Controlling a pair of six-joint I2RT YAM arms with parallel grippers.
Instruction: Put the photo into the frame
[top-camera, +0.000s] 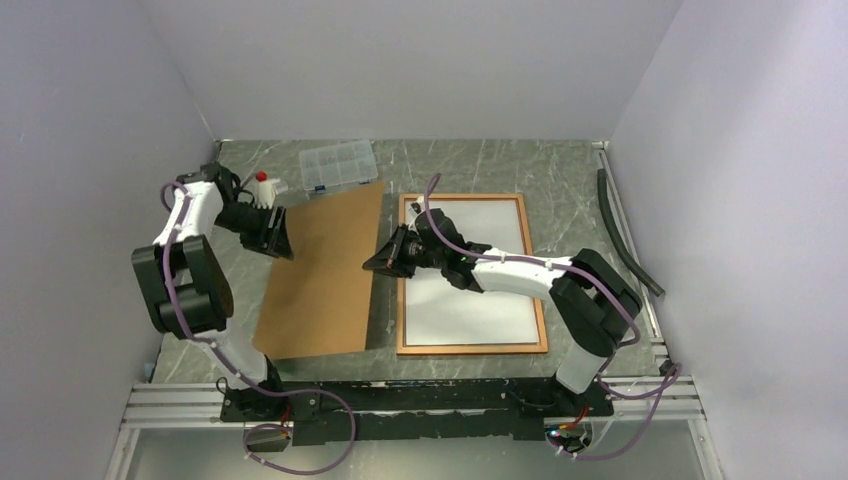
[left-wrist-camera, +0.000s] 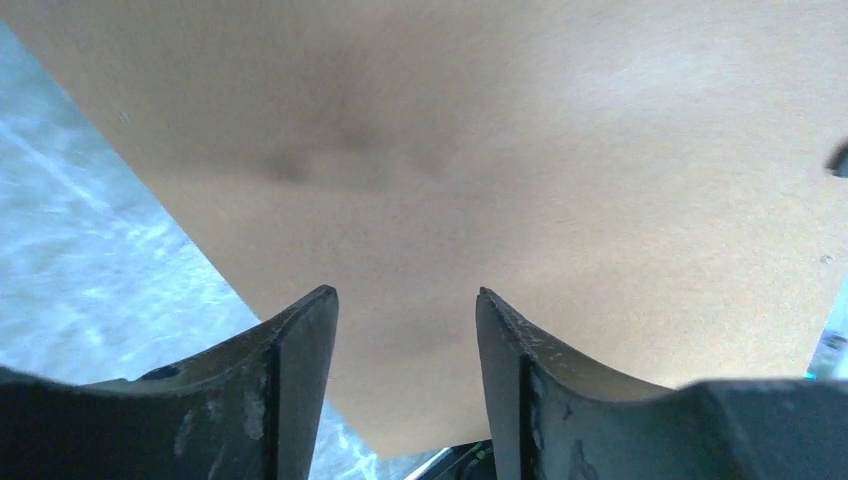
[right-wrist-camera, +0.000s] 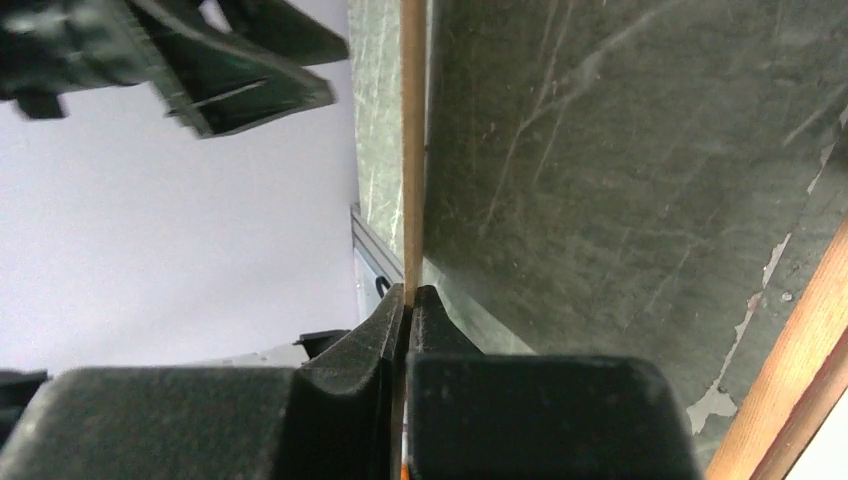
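Two claws are in the scene, and neither holds the photo.

1. Claw state. The right claw (right-wrist-camera: 408, 296) is clenched on the right long edge of the brown backing board (top-camera: 320, 270). The right wrist view shows the board edge-on, pinched between the fingertips. The left claw (left-wrist-camera: 405, 300) is released. Its fingers stand apart at the board's left edge with nothing between them.

2. Location. The frame (top-camera: 472, 349) lies flat on the counter (top-camera: 570, 175), just right of the board. A white sheet fills its opening. This is judged to be the photo (top-camera: 480, 315), face down with its plain back up. The printed side is not visible, so this cannot be confirmed. The right arm crosses above the sheet's upper left part.

3. Handling, photo. Expect a light, thin, flexible sheet.
- It will droop if lifted by one corner and crease if pinched hard.
- Lying flat on the pane, it offers no free edge and will probably slide rather than lift.
- If it must be moved, grip the margin along a long edge, preferably with both claws.
- If it is already seated inside the border, leave it alone.

4. Handling, frame. The border is stiff, but the pane is fragile. Press on the wooden border only.

5. Handling, board. It is stiff, light and wide. The shadow under the gripped edge suggests that side is raised off the counter. Held by one edge only, the far side can swing, so a second hold on the opposite edge is advisable.
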